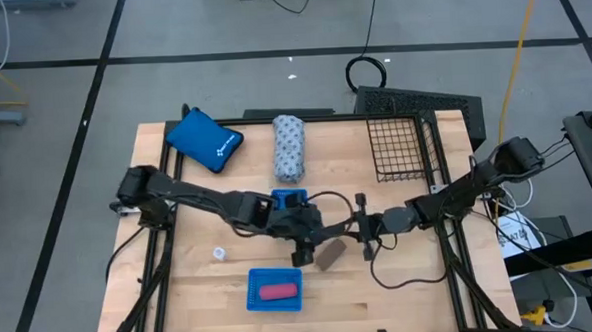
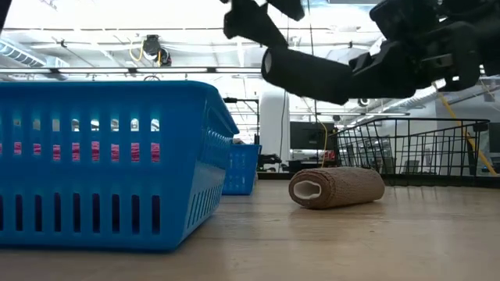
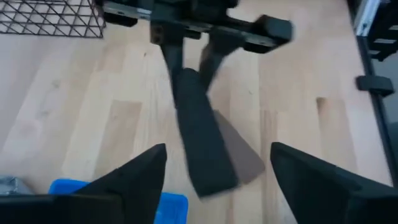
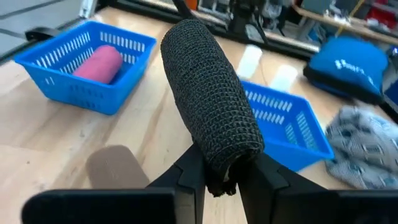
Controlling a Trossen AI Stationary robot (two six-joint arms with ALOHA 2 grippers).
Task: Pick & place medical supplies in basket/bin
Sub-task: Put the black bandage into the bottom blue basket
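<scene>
Right tool (image 4: 217, 177) is pinching the black roll (image 4: 208, 99) mid-bench, holding it up off the wood — the roll sticks out nearly level from the two fingers. Left tool (image 3: 217, 171) sits spread wide, facing it from close by, nothing between its fingers. The brown roll (image 2: 337, 187) lies on its side on the bench (image 1: 412, 291), just below the two tools. The pink roll (image 1: 278, 292) rests in the near blue tray (image 1: 254, 304). The dotted white roll (image 1: 289, 146) lies at the far side, beside the wire basket (image 1: 403, 146) — the basket looks empty, though its mesh makes that hard to judge.
</scene>
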